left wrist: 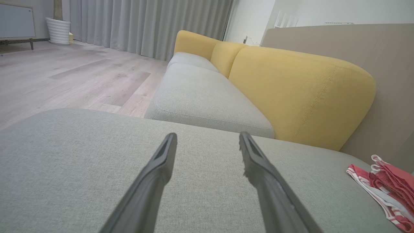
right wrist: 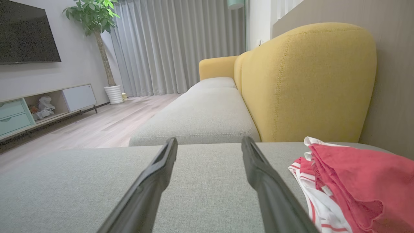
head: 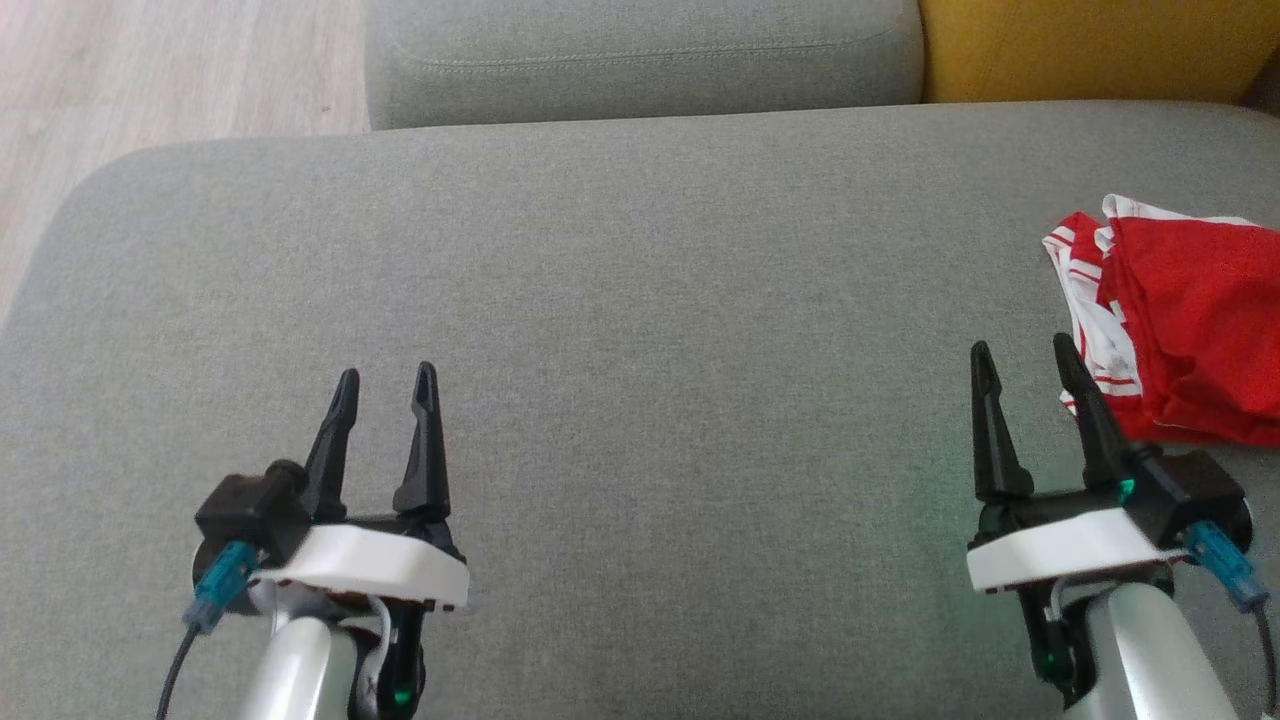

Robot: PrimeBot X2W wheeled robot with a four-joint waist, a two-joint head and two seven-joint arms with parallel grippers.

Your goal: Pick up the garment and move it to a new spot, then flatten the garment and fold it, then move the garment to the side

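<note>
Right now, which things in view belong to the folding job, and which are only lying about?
For the job: red-and-white garment; grey cushion under it; left gripper and right gripper, both with fingers open and empty.

Only lying about: yellow backrest; potted plant; television; curtains; low cabinet.

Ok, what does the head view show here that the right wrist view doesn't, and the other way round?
Extra in the head view: the left arm's jaws, open at the lower left over the grey seat cushion.
Extra in the right wrist view: wall TV, potted plant, curtains, low cabinet.
Shared: the folded red and white garment, that cushion, the yellow backrest, and the right arm's jaws, open near the garment.
</note>
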